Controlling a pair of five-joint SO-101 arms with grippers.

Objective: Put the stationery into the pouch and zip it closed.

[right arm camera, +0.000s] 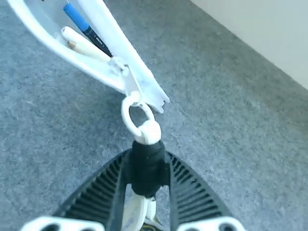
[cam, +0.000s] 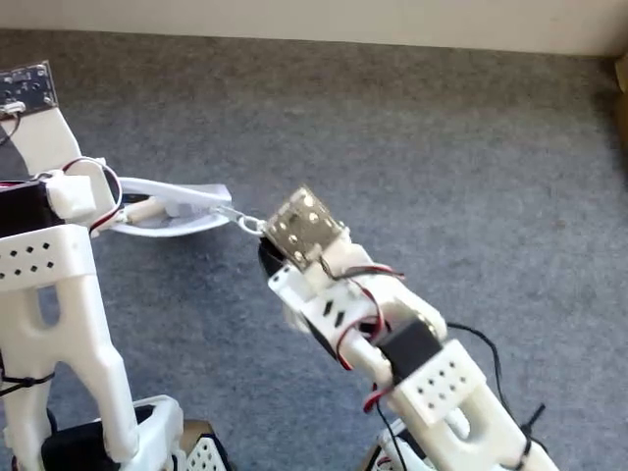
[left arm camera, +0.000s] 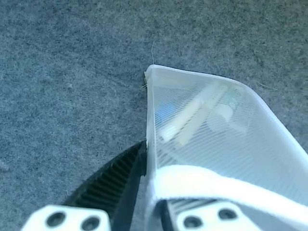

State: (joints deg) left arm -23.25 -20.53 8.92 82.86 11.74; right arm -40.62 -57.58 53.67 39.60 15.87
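We see the right gripper (right arm camera: 148, 159) with its two black ribbed fingers (right arm camera: 113, 187) clamped together on the one black-wrapped zip pull (right arm camera: 144, 175). A single white ring (right arm camera: 137, 113) links that pull to the slider at the end of the pouch (right arm camera: 108, 33). Beyond the ring the pouch mouth gapes open, and inside it we count three pieces of stationery from this side: one blue pen (right arm camera: 82, 21) and two cream-coloured sticks (right arm camera: 84, 44) lying just beside it.

The left gripper (left arm camera: 151, 178) has its fingers (left arm camera: 113, 180) closed on the edge of the same pouch (left arm camera: 216, 134) at the opposite end. Through the translucent striped wall we make out pale sticks and a blue patch, but we cannot count them there.

From above, the one pouch (cam: 177, 221) lies stretched between the two arms, towards the left of the grey carpet (cam: 442, 147). We cannot tell whether it rests on the surface or hangs above it
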